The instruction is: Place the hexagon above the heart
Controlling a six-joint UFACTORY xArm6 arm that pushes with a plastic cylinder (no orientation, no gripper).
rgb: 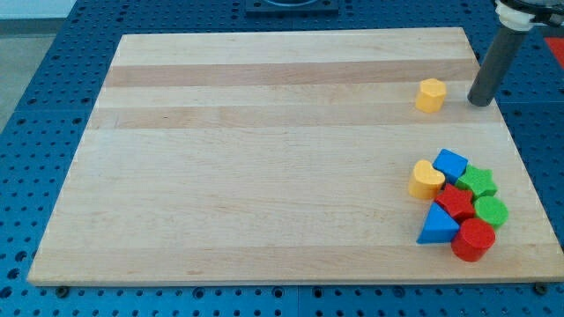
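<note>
step in hand: approach. my tip (480, 102) rests on the light wooden board (264, 158), just right of the small yellow hexagon block (431, 95), apart, touching nothing; a bare rod, nothing to open. yellow heart block (426, 180) lies below-left in the cluster. hexagon looks roughly above it already; next, a short leftward nudge.

On the wooden bench (264, 132) my tip (480, 101) rests near the view's right edge, just to the right of the yellow hexagon (430, 95) and apart from it. Well below them, toward the view's bottom right, the other blocks sit bunched together: a yellow heart (425, 180) at the cluster's left, a blue cube (450, 165) beside it, a green star (478, 181), a red star (456, 202), a green cylinder (491, 212), a blue triangle (437, 225) and a red cylinder (473, 239). The hexagon lies above the heart in the view.
</note>
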